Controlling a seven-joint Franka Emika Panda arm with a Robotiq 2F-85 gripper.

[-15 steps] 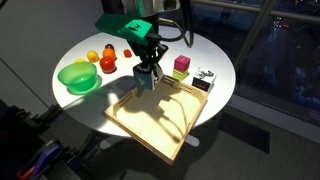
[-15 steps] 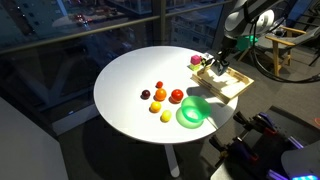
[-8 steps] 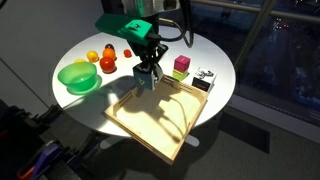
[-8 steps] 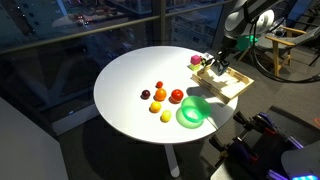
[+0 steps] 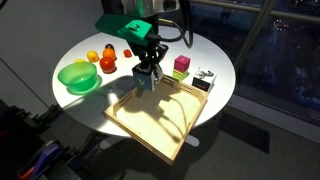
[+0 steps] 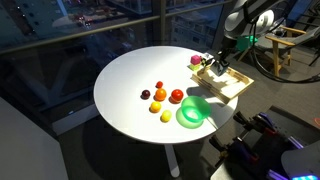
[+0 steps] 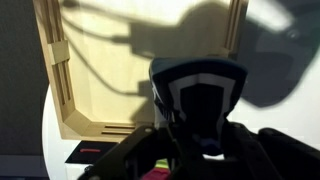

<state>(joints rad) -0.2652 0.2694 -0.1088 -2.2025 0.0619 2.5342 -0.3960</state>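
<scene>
Over the wooden tray rim in an exterior view, finds the gripper raised; cannot read the black-and-white block. Farther off, shows the gripper tiny. At the wrist, the wooden tray shows clearly; cannot tell whether the gripper is clenched or released.

Office-type lab room, high up in a building. Tall glass windows behind the round white table showed city lights at night; dark carpet lay under the table; a robot arm hung above it.
</scene>
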